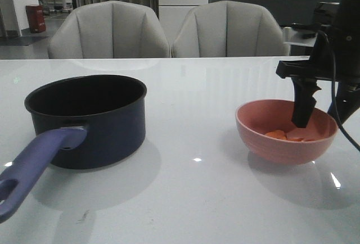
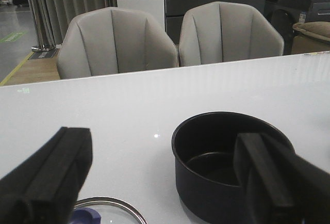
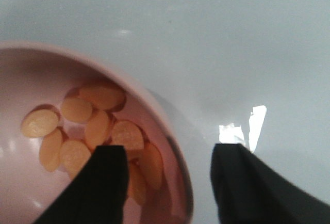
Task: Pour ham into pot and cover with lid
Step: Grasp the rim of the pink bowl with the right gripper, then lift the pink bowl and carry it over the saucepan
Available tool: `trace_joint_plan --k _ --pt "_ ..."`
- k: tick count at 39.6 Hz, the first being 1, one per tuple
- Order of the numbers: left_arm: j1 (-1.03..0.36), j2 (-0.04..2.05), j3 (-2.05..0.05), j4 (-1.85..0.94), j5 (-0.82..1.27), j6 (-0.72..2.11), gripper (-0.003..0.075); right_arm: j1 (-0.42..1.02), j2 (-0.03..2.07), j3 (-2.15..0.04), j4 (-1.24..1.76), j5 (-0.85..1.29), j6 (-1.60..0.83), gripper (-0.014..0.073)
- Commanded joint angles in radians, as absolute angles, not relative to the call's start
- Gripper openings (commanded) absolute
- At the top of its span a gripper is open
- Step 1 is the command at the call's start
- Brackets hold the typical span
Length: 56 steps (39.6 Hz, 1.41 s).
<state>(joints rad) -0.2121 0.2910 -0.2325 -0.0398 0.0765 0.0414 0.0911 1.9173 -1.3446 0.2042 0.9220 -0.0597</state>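
— Well, materials on the right?
— Flat oval ham [image 3: 98,123] slices in a smooth pink bowl [image 1: 270,143]; right claw [image 3: 167,182] open, straddling its rim.
— Left?
— Matte navy pot [image 1: 90,120] on glossy bench [image 1: 197,199]; glass lid [image 2: 111,211] nearby; left claw [image 2: 165,182] open.

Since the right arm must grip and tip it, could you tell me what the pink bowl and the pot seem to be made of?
The pink bowl looks like matte plastic or glazed ceramic: even salmon colour, thick rounded rim, soft sheen. I cannot tell which. The pot looks like coated metal: glossy navy wall with table reflections, dull black interior suggesting non-stick. Its handle appears to be satin lavender plastic.
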Motion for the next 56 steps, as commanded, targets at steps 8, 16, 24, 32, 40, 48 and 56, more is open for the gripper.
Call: trace_joint_plan --k 8,16,24,32,40,48,56 --pt "-0.22 0.295 -0.261 -0.043 0.0 0.04 0.0606 0.083 1.879 -1.444 0.228 0.967 -0.104 0.0152" --pt "-0.22 0.295 -0.261 -0.043 0.0 0.04 0.0606 0.112 1.791 -1.499 0.227 0.968 -0.118 0.0152" --pt "-0.22 0.295 -0.261 -0.043 0.0 0.04 0.0606 0.216 1.684 -1.509 0.181 0.878 -0.118 0.015" --pt "-0.22 0.295 -0.261 -0.043 0.0 0.04 0.0606 0.37 1.648 -1.509 0.11 0.805 -0.118 0.0143" --pt "-0.22 0.295 -0.261 -0.043 0.0 0.04 0.0606 0.502 1.648 -1.509 0.077 0.645 -0.117 0.0143" --pt "-0.22 0.295 -0.261 -0.043 0.0 0.04 0.0606 0.578 1.661 -1.509 0.069 0.437 -0.117 0.0143" --pt "-0.22 0.295 -0.261 -0.043 0.0 0.04 0.0606 0.607 1.706 -1.509 0.061 0.26 -0.118 0.0143"
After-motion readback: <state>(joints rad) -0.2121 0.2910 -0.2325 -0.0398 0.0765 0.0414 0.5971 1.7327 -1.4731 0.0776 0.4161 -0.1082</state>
